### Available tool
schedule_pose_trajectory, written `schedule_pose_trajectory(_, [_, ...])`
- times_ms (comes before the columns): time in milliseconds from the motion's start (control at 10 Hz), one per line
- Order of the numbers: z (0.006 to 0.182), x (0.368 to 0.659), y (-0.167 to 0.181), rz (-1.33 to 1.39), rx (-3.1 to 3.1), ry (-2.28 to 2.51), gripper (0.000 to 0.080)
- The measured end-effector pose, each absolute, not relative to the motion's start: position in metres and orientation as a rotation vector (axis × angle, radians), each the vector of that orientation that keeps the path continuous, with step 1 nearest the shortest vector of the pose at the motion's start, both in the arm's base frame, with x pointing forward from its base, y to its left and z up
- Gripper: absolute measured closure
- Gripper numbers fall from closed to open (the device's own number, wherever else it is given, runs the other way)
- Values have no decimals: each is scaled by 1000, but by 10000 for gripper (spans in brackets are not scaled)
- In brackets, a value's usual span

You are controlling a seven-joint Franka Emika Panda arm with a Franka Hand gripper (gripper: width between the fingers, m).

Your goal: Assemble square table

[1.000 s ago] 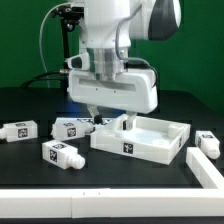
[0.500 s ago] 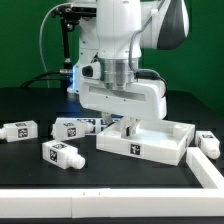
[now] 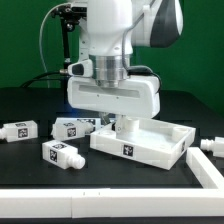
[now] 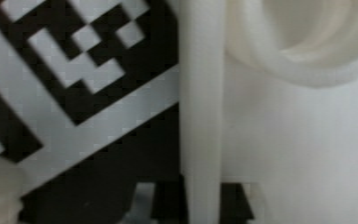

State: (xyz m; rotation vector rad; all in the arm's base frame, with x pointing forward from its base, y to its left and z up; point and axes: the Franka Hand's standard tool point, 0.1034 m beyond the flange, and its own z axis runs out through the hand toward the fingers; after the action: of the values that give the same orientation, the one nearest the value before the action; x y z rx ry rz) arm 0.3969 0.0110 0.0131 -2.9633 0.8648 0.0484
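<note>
The white square table top [image 3: 150,143] lies on the black table, rim up, with a tag on its near wall. My gripper [image 3: 120,124] reaches down onto its back-left rim and is shut on that wall. In the wrist view the rim wall [image 4: 202,120] runs between my dark fingertips [image 4: 162,205], with a round corner socket [image 4: 309,45] and a tag [image 4: 78,70] on either side. Three tagged white legs lie to the exterior view's left [image 3: 18,131] [image 3: 62,153] [image 3: 75,127]. A fourth leg [image 3: 209,146] lies at the right.
A white rail [image 3: 90,206] runs along the table's front edge and rises at the right [image 3: 205,170]. Cables and the arm's stand [image 3: 62,45] are at the back left. A green wall stands behind.
My hand and the table top shifted toward the exterior view's right, then back to the left. The right leg has slid slightly toward the right and nearer the front.
</note>
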Motion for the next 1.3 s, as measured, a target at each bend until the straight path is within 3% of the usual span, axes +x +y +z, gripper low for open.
schedule_pose_trajectory(300, [20, 425, 3, 3, -3017, 585, 752])
schedule_pose_trajectory(700, [18, 424, 2, 17, -3028, 536, 752])
schedule_pose_trajectory(1000, [24, 461, -11, -33, -3063, 260, 752])
schedule_pose_trajectory(1300, [21, 457, -10, -20, -3064, 257, 752])
